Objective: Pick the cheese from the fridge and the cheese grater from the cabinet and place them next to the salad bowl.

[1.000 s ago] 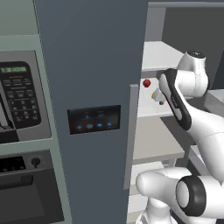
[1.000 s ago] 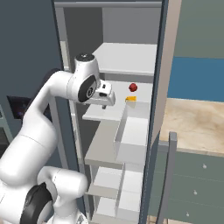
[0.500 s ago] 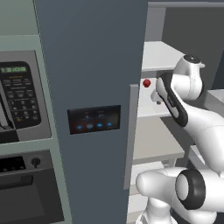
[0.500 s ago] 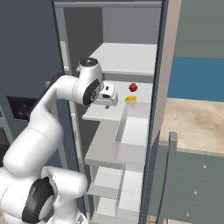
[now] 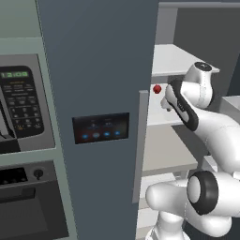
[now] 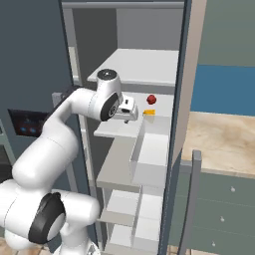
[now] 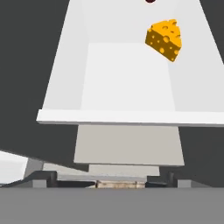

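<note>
1. Since the earlier frame arm reached further into fridge (image 6: 182, 74), gripper (image 6: 130, 113) nearer cheese (image 6: 149, 113)
2. Gripper released, jaws wide, nothing held
3. Cheese on white fridge shelf (image 7: 127, 83), at 1 o'clock in hand view, red ball (image 6: 151, 99) just behind it
4. Likely light, firm, slightly slick wedge; grip across flat sides, mid-body

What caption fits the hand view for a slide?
Cheese wedge on a white fridge shelf, ahead of the open gripper, not yet grasped.
</note>
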